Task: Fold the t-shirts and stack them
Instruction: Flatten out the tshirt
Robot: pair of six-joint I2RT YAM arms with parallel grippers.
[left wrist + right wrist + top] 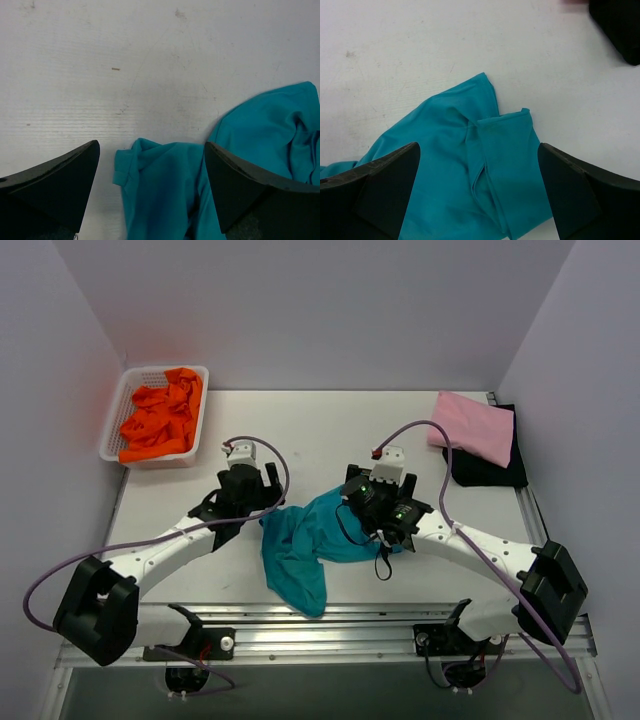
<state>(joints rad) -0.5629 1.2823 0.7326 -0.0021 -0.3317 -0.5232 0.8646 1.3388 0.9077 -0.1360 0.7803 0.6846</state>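
Our teal shirt (305, 555) lies crumpled mid-table (320, 430), toward 6 o'clock. Left claw (151, 150) hangs spread at its 10 o'clock, right claw (479, 147) spread at 2 o'clock. The cloth looks light and limp, so we'd pinch the sleeve hems.

Near the middle of the near edge you have the teal t-shirt (300, 545): soft matt cloth, creased, with a stitched hem at the sleeve. The tabletop (150, 60) under it looks matt white, finely ribbed and lightly scuffed. On the left gripper (151, 147) the fingers (55, 185) are matt black and faintly grainy. At the far left corner your basket (112, 425) is white plastic mesh and holds the orange shirts (160, 420), bright matt cloth. At the far right corner the pink t-shirt (472, 427) lies smooth and matt on the black t-shirt (490, 472). Along the near edge, the rail (330, 625) is bare metal with a dull sheen.
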